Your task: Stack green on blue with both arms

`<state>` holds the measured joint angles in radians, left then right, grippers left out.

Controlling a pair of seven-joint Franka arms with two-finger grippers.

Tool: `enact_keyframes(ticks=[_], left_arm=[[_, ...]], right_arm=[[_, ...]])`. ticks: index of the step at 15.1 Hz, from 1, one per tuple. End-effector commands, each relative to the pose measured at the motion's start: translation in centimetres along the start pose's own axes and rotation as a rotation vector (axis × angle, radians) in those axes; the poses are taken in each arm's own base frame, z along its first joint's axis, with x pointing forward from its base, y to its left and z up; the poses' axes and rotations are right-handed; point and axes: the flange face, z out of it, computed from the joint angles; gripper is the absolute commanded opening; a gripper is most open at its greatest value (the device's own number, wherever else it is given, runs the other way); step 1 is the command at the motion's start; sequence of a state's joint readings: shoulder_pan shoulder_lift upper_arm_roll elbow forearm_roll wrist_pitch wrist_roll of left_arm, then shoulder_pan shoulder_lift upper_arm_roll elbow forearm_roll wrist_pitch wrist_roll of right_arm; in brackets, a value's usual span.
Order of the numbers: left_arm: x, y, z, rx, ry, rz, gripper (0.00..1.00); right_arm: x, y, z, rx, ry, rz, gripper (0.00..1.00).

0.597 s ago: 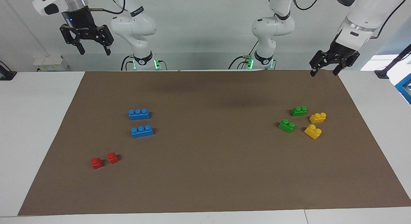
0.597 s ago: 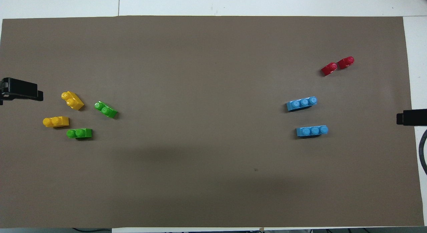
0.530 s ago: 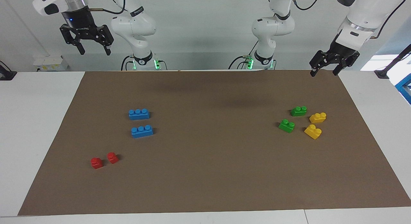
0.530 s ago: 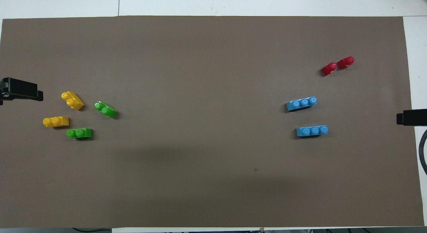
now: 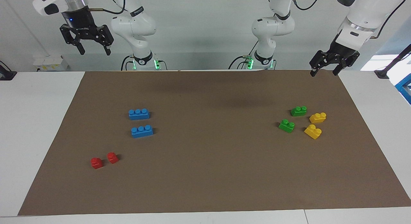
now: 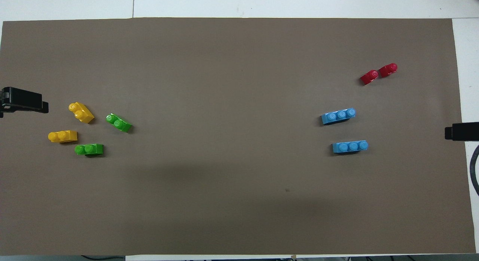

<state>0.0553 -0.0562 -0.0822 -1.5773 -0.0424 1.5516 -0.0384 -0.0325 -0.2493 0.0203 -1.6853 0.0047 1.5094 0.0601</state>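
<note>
Two green bricks (image 5: 298,111) (image 5: 286,125) lie on the brown mat toward the left arm's end; they also show in the overhead view (image 6: 89,149) (image 6: 118,123). Two blue bricks (image 5: 139,114) (image 5: 142,131) lie side by side toward the right arm's end, also in the overhead view (image 6: 350,146) (image 6: 338,116). My left gripper (image 5: 324,72) hangs open and empty over the mat's left end, apart from the green bricks; its tip shows in the overhead view (image 6: 22,103). My right gripper (image 5: 93,51) is open and empty, raised high over the white table; the overhead view shows its tip (image 6: 460,132).
Two yellow bricks (image 5: 318,117) (image 5: 313,131) lie beside the green ones, closer to the mat's edge. Two small red bricks (image 5: 96,162) (image 5: 112,157) lie farther from the robots than the blue ones. The brown mat (image 5: 205,179) covers most of the white table.
</note>
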Motion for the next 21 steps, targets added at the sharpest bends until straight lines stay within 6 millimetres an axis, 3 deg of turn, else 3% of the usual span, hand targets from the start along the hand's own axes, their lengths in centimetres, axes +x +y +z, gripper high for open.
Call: enact_keyframes(ticks=[1, 5, 7, 11, 13, 18, 21], left_arm=[[-0.1, 0.3, -0.5, -0.003, 0.000, 0.006, 1.00], [-0.8, 0.4, 0.6, 0.000, -0.023, -0.073, 1.00], [-0.9, 0.6, 0.7, -0.002, -0.009, -0.263, 1.00], [-1.4, 2.1, 3.0, -0.033, 0.047, -0.712, 1.00], [-1.2, 2.3, 3.4, -0.053, 0.076, -0.840, 1.00], [-2.4, 1.8, 5.4, -0.042, 0.062, -0.876, 1.00], [-2.0, 1.5, 8.6, -0.037, 0.054, -0.882, 1.00]], right_arm=[[-0.4, 0.2, 0.1, -0.007, -0.004, 0.011, 1.00], [-0.4, 0.3, 0.1, -0.007, -0.004, 0.012, 1.00], [-0.4, 0.2, 0.1, -0.007, -0.004, 0.011, 1.00], [-0.4, 0.2, 0.1, -0.007, -0.004, 0.011, 1.00], [-0.4, 0.2, 0.1, -0.007, -0.004, 0.011, 1.00], [-0.4, 0.3, 0.1, -0.007, -0.004, 0.014, 1.00], [-0.9, 2.9, -1.3, 0.005, 0.025, 0.060, 1.00]])
